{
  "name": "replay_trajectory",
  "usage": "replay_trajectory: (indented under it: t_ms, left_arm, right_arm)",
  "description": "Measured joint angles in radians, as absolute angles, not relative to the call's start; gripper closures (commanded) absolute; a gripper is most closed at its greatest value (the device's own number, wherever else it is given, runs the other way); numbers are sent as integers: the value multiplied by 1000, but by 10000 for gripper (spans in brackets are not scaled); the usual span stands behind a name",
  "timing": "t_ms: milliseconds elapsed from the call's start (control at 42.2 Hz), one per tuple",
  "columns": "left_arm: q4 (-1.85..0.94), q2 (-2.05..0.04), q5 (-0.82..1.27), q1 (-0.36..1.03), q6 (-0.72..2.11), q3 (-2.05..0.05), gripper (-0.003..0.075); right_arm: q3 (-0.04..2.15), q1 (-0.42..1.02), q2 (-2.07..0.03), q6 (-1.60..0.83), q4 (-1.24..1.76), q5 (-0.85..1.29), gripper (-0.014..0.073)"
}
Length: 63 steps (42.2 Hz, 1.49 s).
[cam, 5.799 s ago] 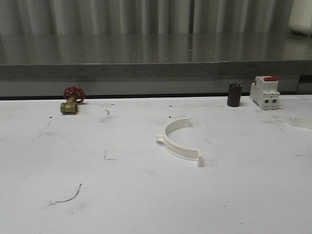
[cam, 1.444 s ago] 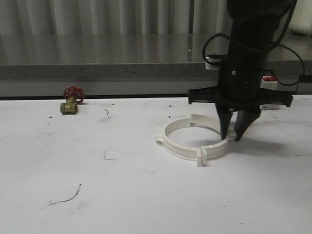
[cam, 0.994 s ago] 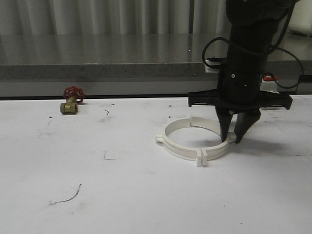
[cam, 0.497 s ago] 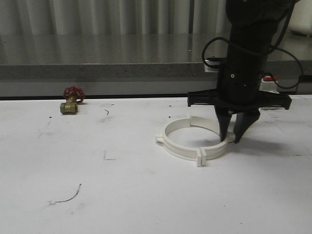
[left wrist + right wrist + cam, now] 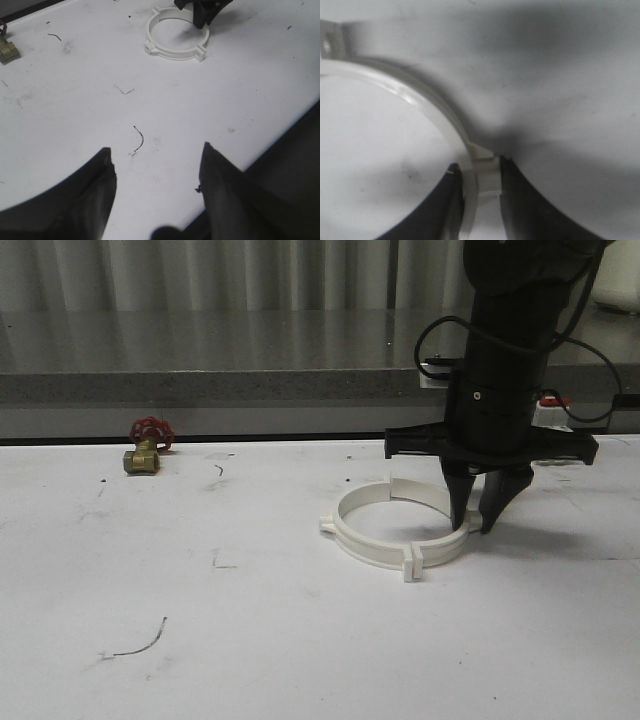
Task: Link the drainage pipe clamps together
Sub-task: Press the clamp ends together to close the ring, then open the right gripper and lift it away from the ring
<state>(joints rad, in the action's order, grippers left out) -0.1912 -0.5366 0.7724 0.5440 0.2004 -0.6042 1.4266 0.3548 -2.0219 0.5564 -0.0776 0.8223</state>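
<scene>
Right arm (image 5: 505, 350): black, cylindrical housing, looped black cables, flat black crossbar above two tapered black fingers (image 5: 461, 502). Left gripper (image 5: 156, 192): two broad, dark, pointed fingers (image 5: 97, 192).

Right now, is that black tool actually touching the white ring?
Touching. The right wrist view shows the right tool with both fingers pressed against the clamp band.

right tool (image 5: 476, 527) | pointing down, fingers pinched close | left tool (image 5: 156, 175) | fingers spread

Second clamp half (image 5: 440, 508) added; right hand (image 5: 475, 527) arrived.
</scene>
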Motion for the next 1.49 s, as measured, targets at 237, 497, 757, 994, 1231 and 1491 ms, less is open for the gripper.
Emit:
replay_trajectory:
  t_ms: [237,497,757,994,1231,1491]
  left_arm:
    - [-191,-537,772,544,200,-604,346]
    - [-191,-537,772,544,200,-604,346]
    - [-191,-537,772,544,200,-604,346]
    - [-191,-537,772,544,200,-604,346]
    - [-191,-537,772,544,200,-604,346]
    - [-191,-537,772,544,200,-604,346]
  right_arm:
    - [1427,355,-2025,556,-71,822,268]
    - [1427,355,-2012,556,-61,820,268]
    - [1427,355,-1860,507,-140,874,268]
    - [1424,355,-1671,37,-38,945,268]
    - [1320,357,-1443,-179,77,953,268]
    - [1048,357,-1108,-44,31,851,268]
